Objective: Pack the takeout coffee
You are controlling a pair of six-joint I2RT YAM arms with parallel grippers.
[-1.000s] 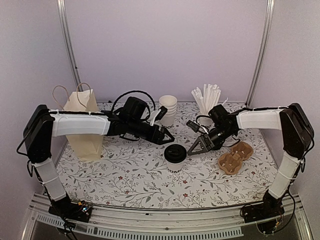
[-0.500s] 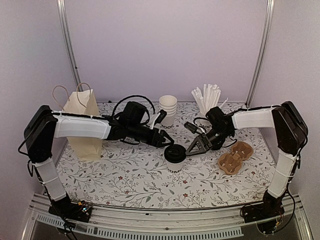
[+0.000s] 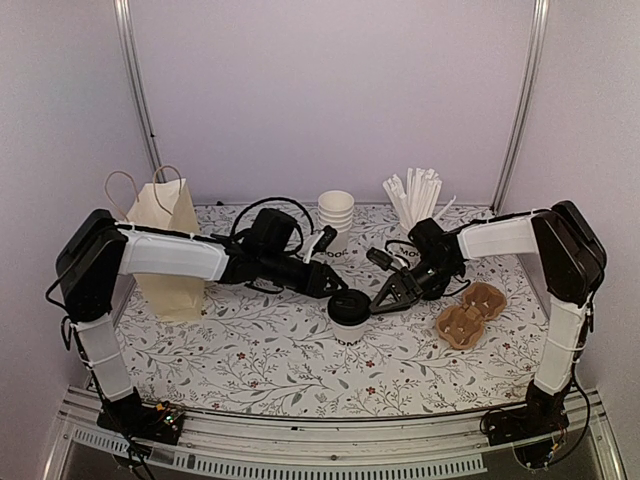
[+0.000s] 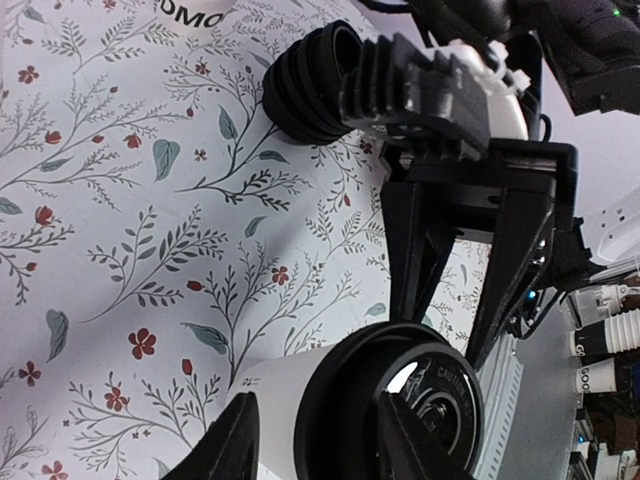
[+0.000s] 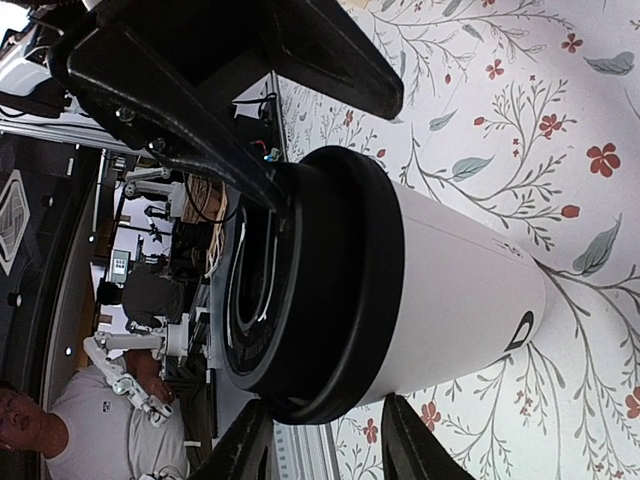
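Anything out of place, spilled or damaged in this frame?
Nothing stands out. The lidded coffee cup stands upright with its lid on, no spill on the table; the cardboard carrier lies flat, the paper bag upright.

The worktop wears a white cloth printed with grey-green leafy sprigs and small red flowers. The small white paper cup carries black lettering low on its side and a round black plastic lid, and the left tool and right tool are black. The tall paper bag is cream, the moulded pulp cup carrier brown, the bundle of straws white.
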